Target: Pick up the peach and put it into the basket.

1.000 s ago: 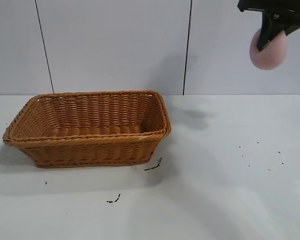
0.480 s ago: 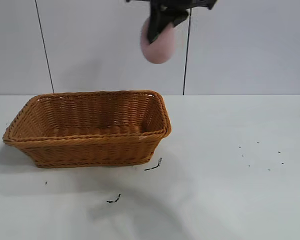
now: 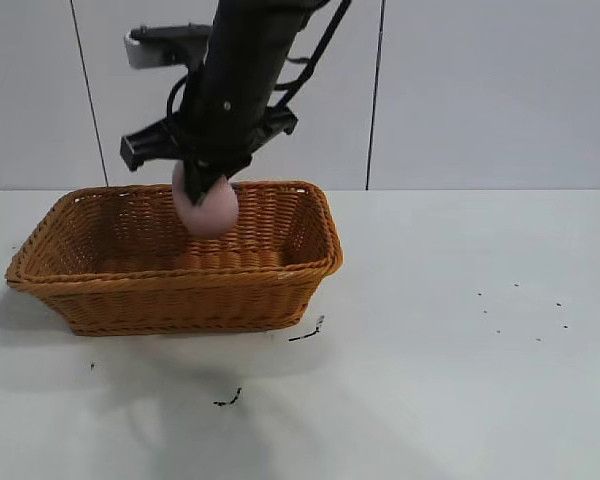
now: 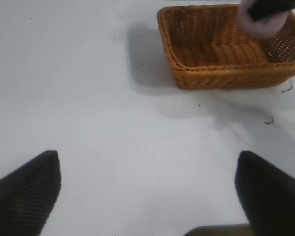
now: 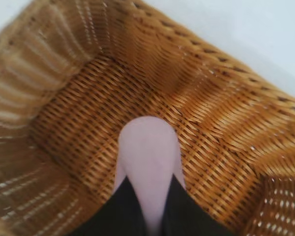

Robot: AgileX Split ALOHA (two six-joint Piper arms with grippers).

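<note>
The peach (image 3: 210, 212) is pale pink and held just above the inside of the orange-brown wicker basket (image 3: 180, 282), near its middle. My right gripper (image 3: 202, 188) comes down from above and is shut on the peach. In the right wrist view the peach (image 5: 148, 150) sits between the black fingers of the right gripper (image 5: 150, 183), over the basket's woven floor (image 5: 211, 128). My left gripper (image 4: 147, 169) is open and empty over bare table, far from the basket (image 4: 211, 70); that view also shows the peach (image 4: 261, 25).
The white table (image 3: 460, 380) carries small dark scraps (image 3: 228, 400) in front of the basket and one by its corner (image 3: 308, 331). Tiny specks (image 3: 525, 312) lie at the right. A panelled wall stands behind.
My right gripper has carried the peach from high at the right, leftward and down, to just over the inside of the basket. The basket has not moved.
</note>
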